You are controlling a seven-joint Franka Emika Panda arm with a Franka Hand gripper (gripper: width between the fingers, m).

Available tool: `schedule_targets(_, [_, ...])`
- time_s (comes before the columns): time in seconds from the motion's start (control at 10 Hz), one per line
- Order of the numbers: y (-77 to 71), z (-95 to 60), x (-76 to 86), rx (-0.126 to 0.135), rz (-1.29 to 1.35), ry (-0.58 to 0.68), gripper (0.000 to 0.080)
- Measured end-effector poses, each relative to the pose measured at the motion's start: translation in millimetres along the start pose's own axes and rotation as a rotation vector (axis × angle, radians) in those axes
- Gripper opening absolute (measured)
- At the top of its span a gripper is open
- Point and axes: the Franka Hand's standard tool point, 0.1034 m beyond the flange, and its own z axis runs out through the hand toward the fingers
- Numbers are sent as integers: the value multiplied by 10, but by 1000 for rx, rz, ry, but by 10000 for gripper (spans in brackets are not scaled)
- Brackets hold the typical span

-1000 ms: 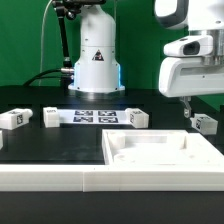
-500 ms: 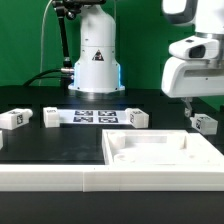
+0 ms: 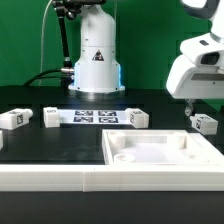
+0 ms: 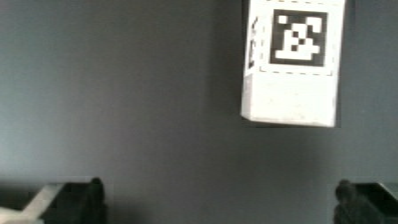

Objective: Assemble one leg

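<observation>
A small white leg (image 3: 205,123) with tag markers lies on the black table at the exterior view's right, beside the white tray's (image 3: 200,158) far corner. In the wrist view the same leg (image 4: 294,62) lies ahead of my open, empty gripper (image 4: 221,204). Its dark fingertips (image 4: 71,200) stand wide apart, clear of the leg. In the exterior view my gripper (image 3: 188,109) hangs just above and to the left of this leg. Four more legs lie further left.
The marker board (image 3: 95,117) lies between two of the legs in front of the robot base (image 3: 96,60). The white tray takes up the front right. A white ledge (image 3: 50,178) runs along the table's front edge.
The arm's white hand has tilted slightly. The legs and the tray have not moved.
</observation>
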Motion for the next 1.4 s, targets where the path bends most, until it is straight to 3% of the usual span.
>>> schedule_targets(0.3, [39, 28, -17, -28, 8, -168, 649])
schedule_targets(0.4, [26, 34, 47, -22, 2, -149, 649])
schedule_targets(0.6, [-52, 80, 19, -18, -24, -150, 649])
schedule_targets(0.9, [-146, 158, 42, 24, -26, -101, 649])
schedule_targets(1.3, [-116, 186, 3, 15, -21, -152, 649])
schedule_targets(1.4, [-88, 204, -11, 5, -13, -217, 649])
